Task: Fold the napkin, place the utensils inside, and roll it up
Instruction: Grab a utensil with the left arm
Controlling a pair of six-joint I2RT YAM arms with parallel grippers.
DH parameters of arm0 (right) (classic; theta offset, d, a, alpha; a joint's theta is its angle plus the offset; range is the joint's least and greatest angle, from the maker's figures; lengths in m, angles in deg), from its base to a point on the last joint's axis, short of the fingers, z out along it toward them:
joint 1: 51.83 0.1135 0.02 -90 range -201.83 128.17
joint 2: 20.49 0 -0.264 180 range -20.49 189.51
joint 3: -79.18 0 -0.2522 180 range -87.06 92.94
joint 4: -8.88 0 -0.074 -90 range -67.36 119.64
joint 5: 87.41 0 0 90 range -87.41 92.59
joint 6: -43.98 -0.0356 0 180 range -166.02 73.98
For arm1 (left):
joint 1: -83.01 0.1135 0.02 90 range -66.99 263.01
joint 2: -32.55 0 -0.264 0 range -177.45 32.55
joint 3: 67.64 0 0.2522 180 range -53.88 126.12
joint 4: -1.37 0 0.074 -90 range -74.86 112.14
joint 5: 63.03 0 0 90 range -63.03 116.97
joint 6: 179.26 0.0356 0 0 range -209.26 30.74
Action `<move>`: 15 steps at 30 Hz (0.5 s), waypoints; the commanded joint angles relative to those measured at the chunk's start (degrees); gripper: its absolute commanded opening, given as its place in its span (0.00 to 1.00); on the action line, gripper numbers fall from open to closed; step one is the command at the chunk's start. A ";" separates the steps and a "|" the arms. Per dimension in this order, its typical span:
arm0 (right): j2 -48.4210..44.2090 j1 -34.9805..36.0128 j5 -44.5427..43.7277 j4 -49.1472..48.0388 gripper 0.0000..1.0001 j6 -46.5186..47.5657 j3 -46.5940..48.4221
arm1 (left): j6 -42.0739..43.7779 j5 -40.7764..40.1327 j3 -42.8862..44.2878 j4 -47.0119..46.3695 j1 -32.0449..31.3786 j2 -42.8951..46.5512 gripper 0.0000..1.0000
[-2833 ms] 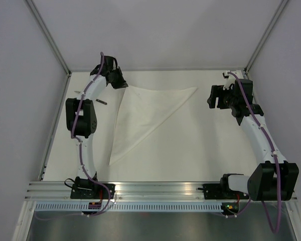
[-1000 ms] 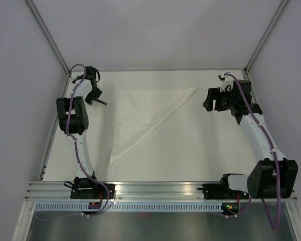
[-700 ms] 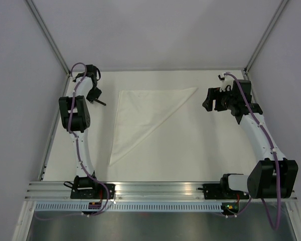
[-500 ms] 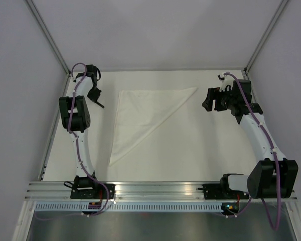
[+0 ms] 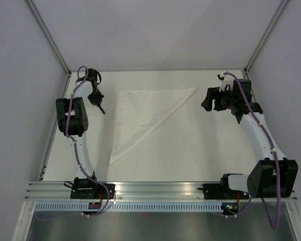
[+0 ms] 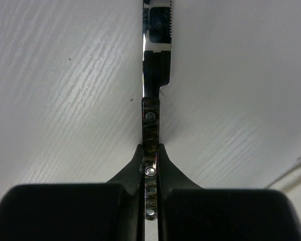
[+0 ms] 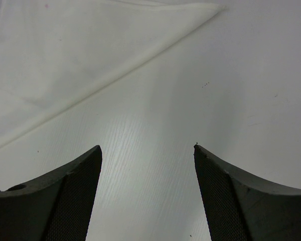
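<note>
at wrist, left hand (image 6: 150, 146) pinches serrated knife (image 6: 155, 75), overhead mere stick; right hand (image 7: 146, 146) spread.

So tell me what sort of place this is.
Probably a robot lab test booth: left arm and right arm bolted to a metal rail, plain grey walls boxing in a white table, and a staged napkin and knife.

A triangle-folded napkin (image 5: 140, 113) is laid on the table (image 5: 190, 145); beside it, a utensil (image 5: 102, 109) is clamped by the left gripper (image 5: 97, 100).
</note>
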State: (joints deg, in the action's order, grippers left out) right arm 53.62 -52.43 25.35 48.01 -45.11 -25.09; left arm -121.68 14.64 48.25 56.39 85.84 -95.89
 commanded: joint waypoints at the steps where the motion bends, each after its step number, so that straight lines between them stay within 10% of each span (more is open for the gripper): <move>1: 0.34 0.25 1.23 0.74 0.79 0.59 2.54 | 9.39 3.98 -2.71 -3.45 -0.98 6.35 0.02; 15: 1.74 0.16 2.28 1.27 0.79 0.85 2.98 | 31.53 10.05 -13.70 -10.40 -11.86 22.18 0.02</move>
State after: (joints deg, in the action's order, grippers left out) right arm 54.82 -52.41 26.44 48.86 -44.67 -24.69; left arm -100.09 21.00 36.60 48.72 77.76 -77.62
